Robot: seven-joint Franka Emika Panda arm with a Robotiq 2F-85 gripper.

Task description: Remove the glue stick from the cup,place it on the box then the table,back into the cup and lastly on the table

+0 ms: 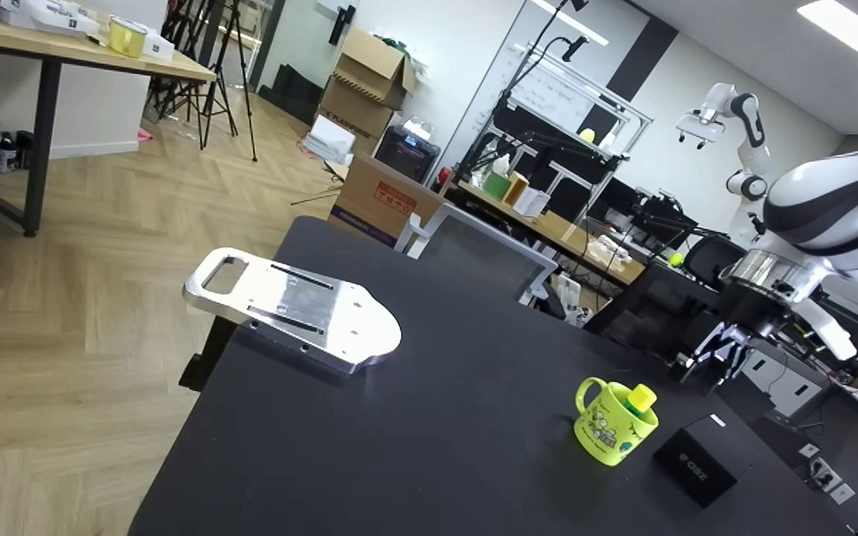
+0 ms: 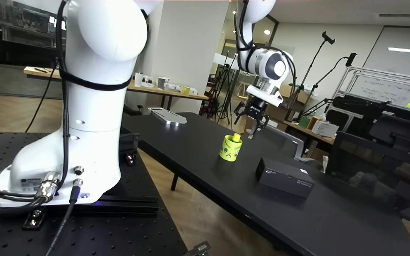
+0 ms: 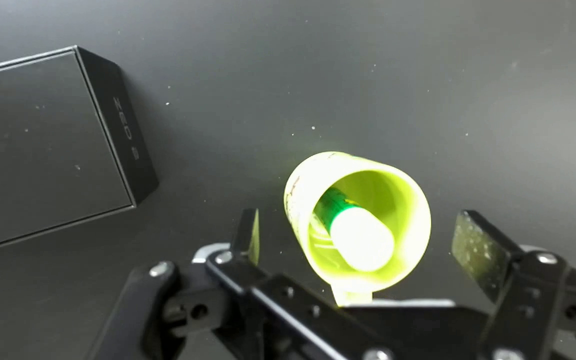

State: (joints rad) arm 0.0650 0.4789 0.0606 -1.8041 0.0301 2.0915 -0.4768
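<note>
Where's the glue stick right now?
In the wrist view, just right of centre, the glue stick is inside the yellow-green cup, with the black box off to the cup's left.

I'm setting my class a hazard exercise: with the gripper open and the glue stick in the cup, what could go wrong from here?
The glue stick leans inside the cup, so the gripper might bump or tip the cup reaching for it.
If its yellow end is a cap, pulling it could leave the green part inside.
Being round, the glue stick might roll off the box if laid there.
</note>
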